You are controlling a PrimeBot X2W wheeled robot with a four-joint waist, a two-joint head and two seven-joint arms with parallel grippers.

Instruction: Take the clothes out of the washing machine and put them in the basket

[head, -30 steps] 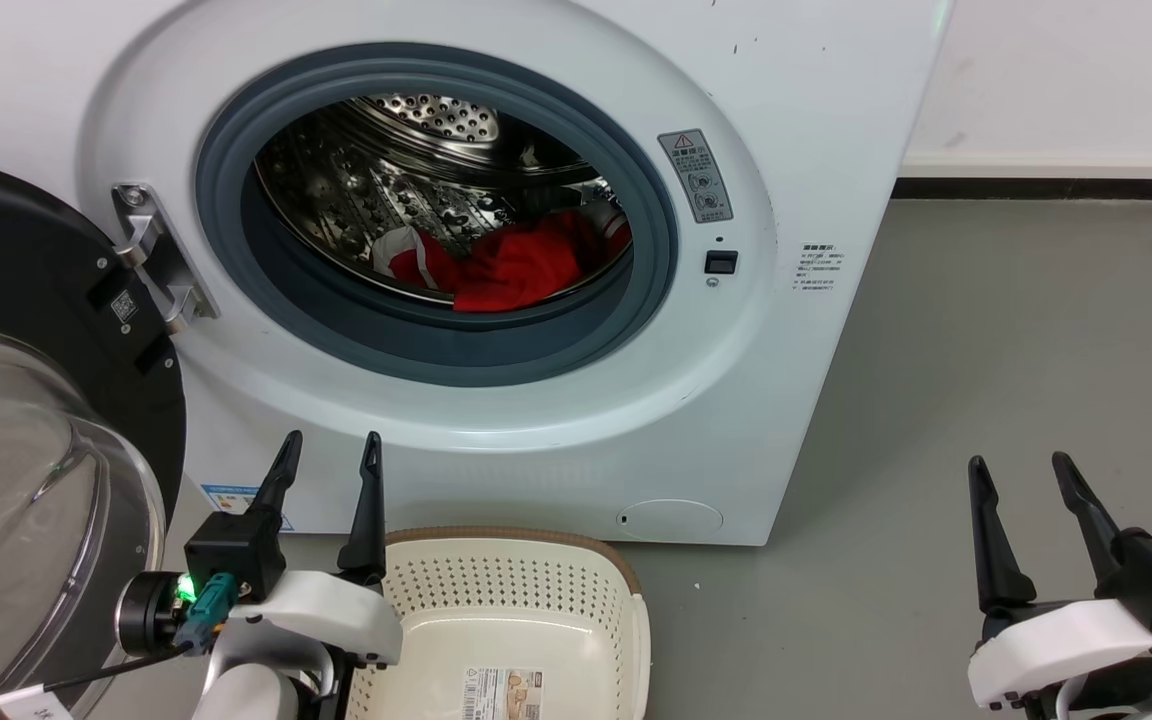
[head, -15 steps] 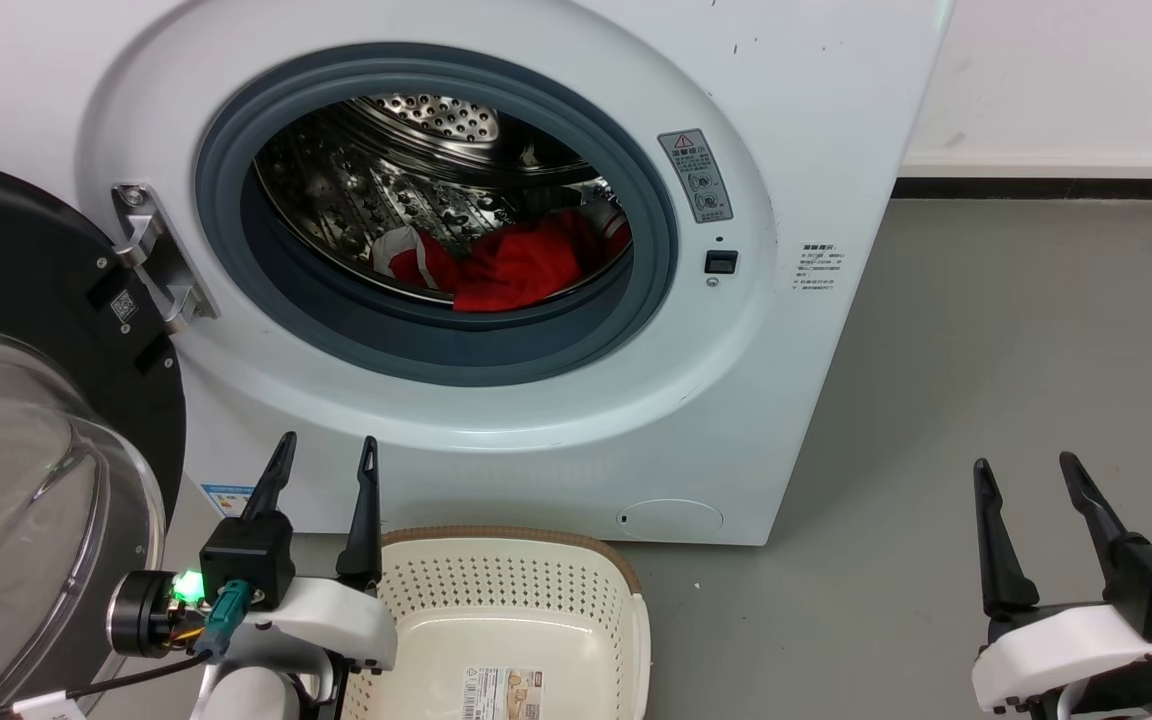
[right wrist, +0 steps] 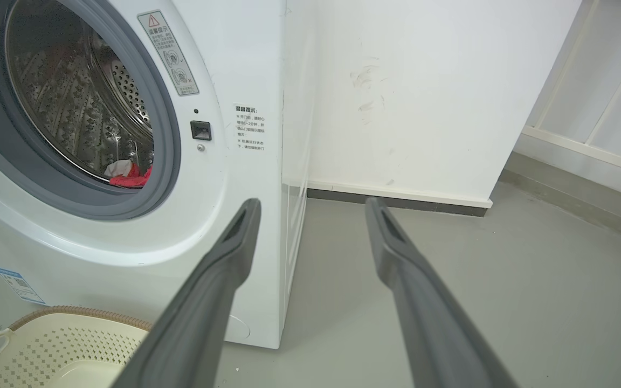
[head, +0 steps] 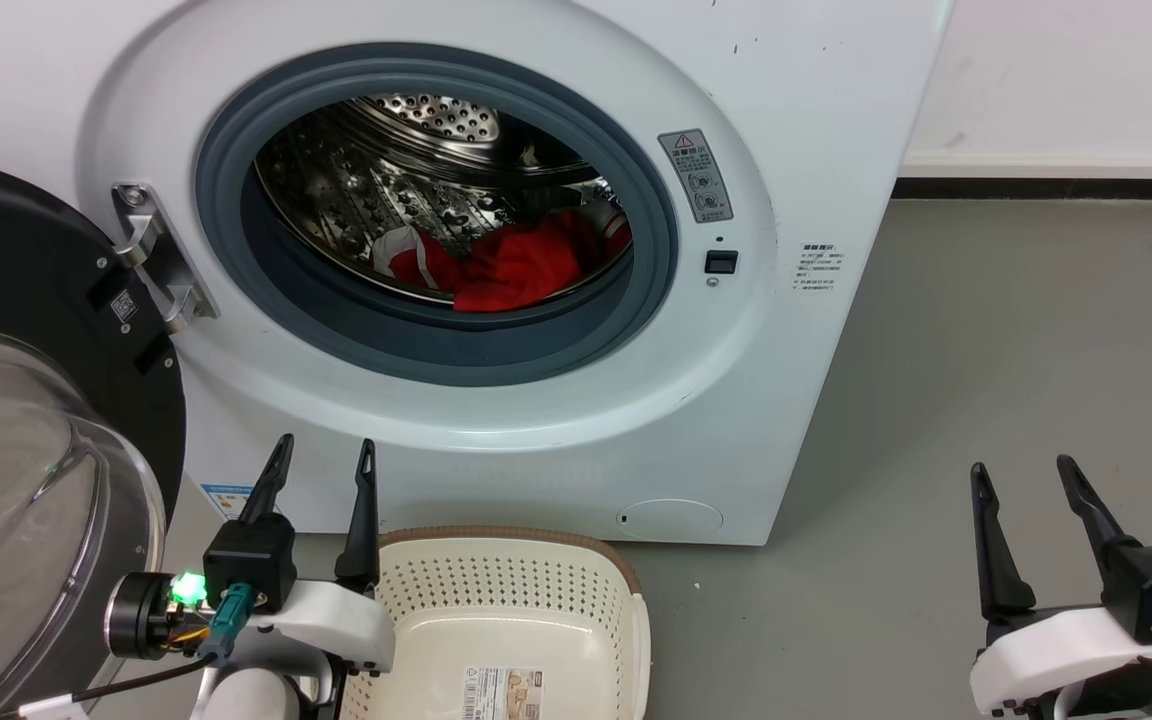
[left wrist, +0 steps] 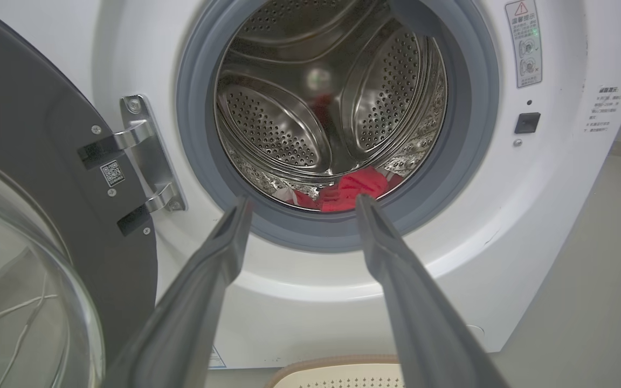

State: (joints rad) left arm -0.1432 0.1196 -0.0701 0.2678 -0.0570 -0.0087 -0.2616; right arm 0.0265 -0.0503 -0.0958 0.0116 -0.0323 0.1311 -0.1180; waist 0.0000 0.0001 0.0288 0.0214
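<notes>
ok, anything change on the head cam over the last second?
Barely. The left gripper and the right gripper, both open and empty, eased slightly lower in the head view. Nothing was taken hold of or let go. Unchanged: the bright red clothes lie in the perforated steel drum of the white front-loading washing machine, its dark-framed glass door is open, and the cream perforated plastic basket holds no clothes.

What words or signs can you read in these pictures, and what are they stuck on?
"!" in a red triangle: warning sticker on the washing machine; its small print is unreadable.
Printed notice on the machine's front: Chinese characters, too small to read.
QR code sticker on the door frame: no words.
Blue label low on the machine: blurred.
Paper label in the basket: too small.
</notes>
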